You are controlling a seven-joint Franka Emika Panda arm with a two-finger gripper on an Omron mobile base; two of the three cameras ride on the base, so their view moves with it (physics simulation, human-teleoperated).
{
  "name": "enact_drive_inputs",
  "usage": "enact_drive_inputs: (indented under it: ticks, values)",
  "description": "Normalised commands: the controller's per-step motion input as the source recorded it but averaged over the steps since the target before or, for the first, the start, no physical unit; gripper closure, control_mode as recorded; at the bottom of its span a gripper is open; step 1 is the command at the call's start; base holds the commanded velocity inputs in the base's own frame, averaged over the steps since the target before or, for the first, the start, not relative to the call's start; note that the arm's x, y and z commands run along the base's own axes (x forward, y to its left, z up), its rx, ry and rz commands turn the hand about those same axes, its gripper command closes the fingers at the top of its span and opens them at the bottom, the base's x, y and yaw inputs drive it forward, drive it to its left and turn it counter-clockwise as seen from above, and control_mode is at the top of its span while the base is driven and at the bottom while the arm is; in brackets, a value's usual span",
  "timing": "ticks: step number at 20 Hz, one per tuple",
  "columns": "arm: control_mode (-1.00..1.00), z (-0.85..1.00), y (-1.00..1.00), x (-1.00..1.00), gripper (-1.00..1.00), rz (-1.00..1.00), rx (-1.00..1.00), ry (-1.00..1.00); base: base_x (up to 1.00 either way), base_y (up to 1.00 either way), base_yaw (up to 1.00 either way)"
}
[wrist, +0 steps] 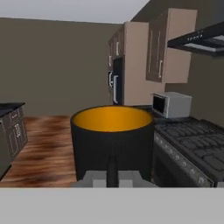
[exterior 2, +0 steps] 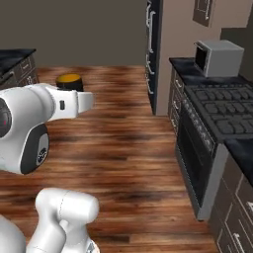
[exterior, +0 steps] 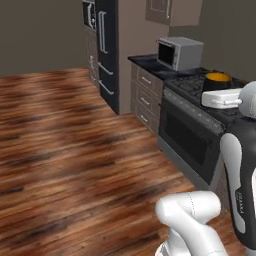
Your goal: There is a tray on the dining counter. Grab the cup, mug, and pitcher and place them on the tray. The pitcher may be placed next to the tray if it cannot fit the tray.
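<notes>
One black mug [wrist: 112,139] with orange interior pinched in your fingers [wrist: 112,168], held in the air above the wooden floor [exterior: 65,150], left of the stove [exterior 2: 222,111], microwave [wrist: 171,104] beyond the stove on the desk.

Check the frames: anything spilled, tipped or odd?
Nothing stands out. The mug sits upright in the shut gripper, carried in the air near the stove. No spill on the wood floor.

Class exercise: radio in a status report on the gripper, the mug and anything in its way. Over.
Gripper shut on the mug, held upright in the air. Stove and microwave off to the side. Nothing blocking in sight.
</notes>
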Motion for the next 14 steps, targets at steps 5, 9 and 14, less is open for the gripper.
enact_drive_inputs:
  ticks: [5, 9, 14]
  values:
    - [1.00, 0.00, 0.00, 0.00, 1.00, 0.00, 0.00, 0.00, 0.95, 0.86, 0.34]
    - [1.00, 0.00, 0.00, 0.00, 1.00, 0.00, 0.00, 0.00, 1.00, 0.69, 0.33]
    - [1.00, 0.00, 0.00, 0.00, 1.00, 0.00, 0.00, 0.00, 1.00, 0.35, 0.25]
